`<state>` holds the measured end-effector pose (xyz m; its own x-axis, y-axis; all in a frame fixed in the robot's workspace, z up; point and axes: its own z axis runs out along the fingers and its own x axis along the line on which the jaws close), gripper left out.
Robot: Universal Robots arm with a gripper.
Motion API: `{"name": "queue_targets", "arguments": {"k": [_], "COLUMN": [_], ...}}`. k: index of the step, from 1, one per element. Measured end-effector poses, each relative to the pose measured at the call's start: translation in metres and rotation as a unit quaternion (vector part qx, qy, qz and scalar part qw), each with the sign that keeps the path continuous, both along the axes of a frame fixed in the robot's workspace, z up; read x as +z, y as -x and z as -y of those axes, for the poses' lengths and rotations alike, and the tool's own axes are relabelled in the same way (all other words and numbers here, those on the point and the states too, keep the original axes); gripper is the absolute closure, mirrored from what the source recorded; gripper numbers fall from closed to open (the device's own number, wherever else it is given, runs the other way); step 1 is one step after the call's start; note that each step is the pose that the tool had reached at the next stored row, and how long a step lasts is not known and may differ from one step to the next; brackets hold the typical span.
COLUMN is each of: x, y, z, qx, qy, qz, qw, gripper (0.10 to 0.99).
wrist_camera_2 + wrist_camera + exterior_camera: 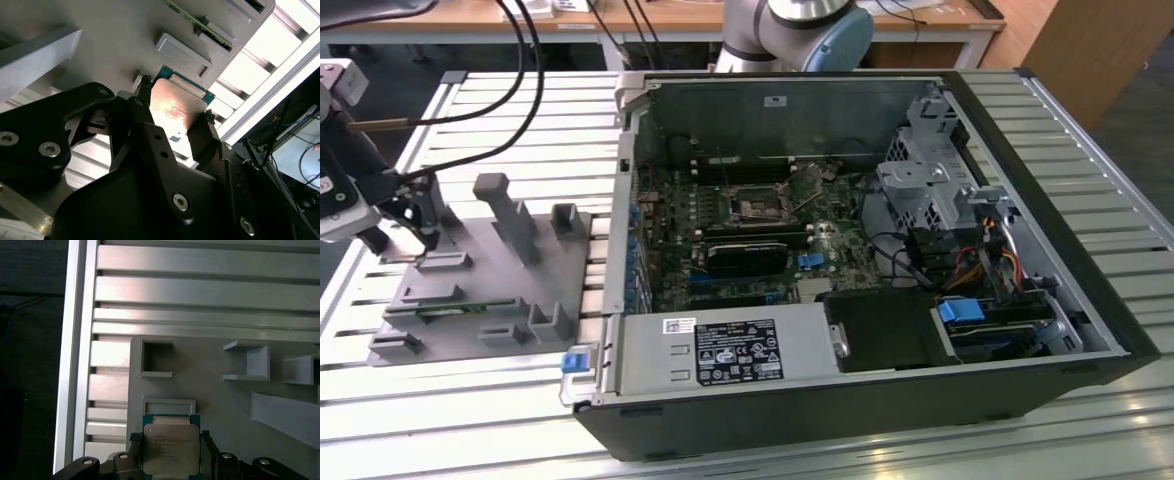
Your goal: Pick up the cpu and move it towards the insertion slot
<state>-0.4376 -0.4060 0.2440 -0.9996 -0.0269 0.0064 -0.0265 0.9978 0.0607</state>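
At the exterior view's left, close to the left edge of the slatted metal worktop [1067, 120], the gripper [400, 236] is seen low over the left end of the grey plastic fixture [507, 290]. In both wrist views its black fingers [144, 95] are clenched on the cpu [171, 450], one pressed against each of two opposite edges, so that the chip is grasped between them with its silvery top and green-edged rim exposed. Whether the chip touches the fixture beneath it cannot be told. A shallow rectangular recess [168, 406] of the fixture is seen just beside the held chip. Further right on the fixture, near its front edge, a thin green memory stick [447, 308] is lodged in a narrow holder. The middle and right of the worktop are taken up by an open computer case [1067, 330] laid on its side. On the green board inside it the insertion slot [758, 208] is found, with a shiny metal frame and a dark centre, well apart from the gripper and the cpu. The arm's base [801, 30] is stood at the worktop's far edge, behind the case
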Motion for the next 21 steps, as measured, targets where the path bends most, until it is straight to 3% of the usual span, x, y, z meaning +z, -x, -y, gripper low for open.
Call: {"name": "queue_targets", "arguments": {"k": [21], "x": [0.0259], "y": [0.0], "z": [-0.0007], "qx": [0.0], "qy": [0.0], "qz": [0.0], "qw": [1.0], "gripper": [0.545]}}
